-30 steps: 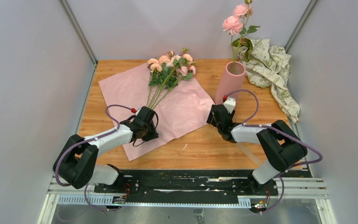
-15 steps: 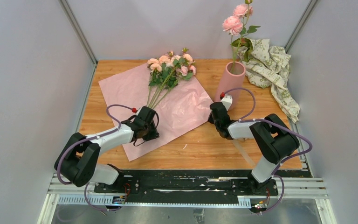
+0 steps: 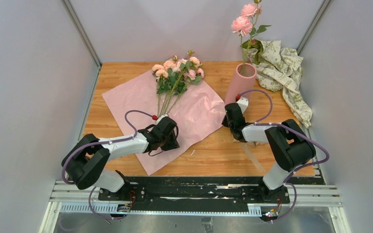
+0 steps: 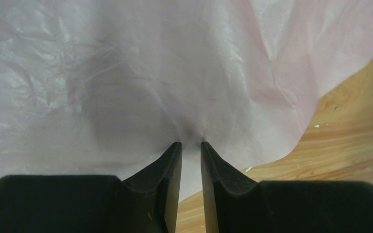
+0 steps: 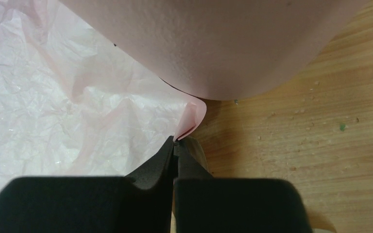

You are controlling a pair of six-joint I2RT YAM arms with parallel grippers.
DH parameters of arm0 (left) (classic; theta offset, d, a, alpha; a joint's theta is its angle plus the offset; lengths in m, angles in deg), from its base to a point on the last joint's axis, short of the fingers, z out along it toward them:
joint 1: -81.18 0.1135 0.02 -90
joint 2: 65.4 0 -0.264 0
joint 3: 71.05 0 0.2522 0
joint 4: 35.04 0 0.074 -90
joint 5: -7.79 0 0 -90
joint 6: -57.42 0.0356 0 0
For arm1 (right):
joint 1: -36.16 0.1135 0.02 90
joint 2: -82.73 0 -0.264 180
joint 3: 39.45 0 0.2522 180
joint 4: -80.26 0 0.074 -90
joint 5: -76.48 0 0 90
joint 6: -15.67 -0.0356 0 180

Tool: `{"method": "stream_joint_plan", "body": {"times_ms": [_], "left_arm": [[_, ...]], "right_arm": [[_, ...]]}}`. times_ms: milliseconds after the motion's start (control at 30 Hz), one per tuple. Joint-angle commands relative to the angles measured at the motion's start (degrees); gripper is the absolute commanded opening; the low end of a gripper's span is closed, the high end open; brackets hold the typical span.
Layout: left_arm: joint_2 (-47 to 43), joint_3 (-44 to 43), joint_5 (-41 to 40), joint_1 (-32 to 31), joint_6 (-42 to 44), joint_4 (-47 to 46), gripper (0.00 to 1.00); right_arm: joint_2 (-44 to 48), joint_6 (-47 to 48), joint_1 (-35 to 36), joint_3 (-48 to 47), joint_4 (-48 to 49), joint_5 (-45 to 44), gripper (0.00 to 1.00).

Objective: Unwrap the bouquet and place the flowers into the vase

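Toward the front edge of the table [image 3: 213, 155], the left gripper [image 4: 190, 144] has its tips a little apart and is just over the pink paper [image 3: 136, 92], holding nothing. The right gripper [image 5: 176, 143] is closed tight on the right corner of the paper, just beside the foot of the vase [image 3: 240, 85]. The flowers [image 3: 177, 68] lie on the open paper, blooms toward the back edge. The vase stands upright near the far right corner with a tall stem [image 3: 245, 24] in it. A crumpled sheet [image 3: 284, 68] lies behind it; its print is too small to read.
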Motion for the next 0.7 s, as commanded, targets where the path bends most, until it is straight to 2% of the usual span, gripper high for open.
{"method": "stream_joint_plan", "body": {"times_ms": [0,433,500,567,667], "left_arm": [[3.25,-1.72,-0.99,-2.96,-0.9,5.6,0.28],[4.11,-5.24,-1.31,-4.29,-0.39,6.71,0.28],[3.63,-5.74,-1.93,-4.43,-0.18,7.21,0.28],[1.56,-6.99,-4.39,-4.64,0.8,9.08,0.28],[-2.85,-10.5,-8.65,-4.65,3.77,14.33,0.28]], "right_arm": [[0.76,0.32,-0.73,0.82,-2.08,1.47,0.0],[1.26,0.65,-0.67,0.56,-2.94,2.1,0.02],[2.17,1.01,-0.34,0.43,-3.72,2.72,0.15],[3.39,1.63,0.69,0.3,-5.02,2.43,0.33],[6.14,2.61,4.02,-0.09,-7.32,0.61,0.45]]}}
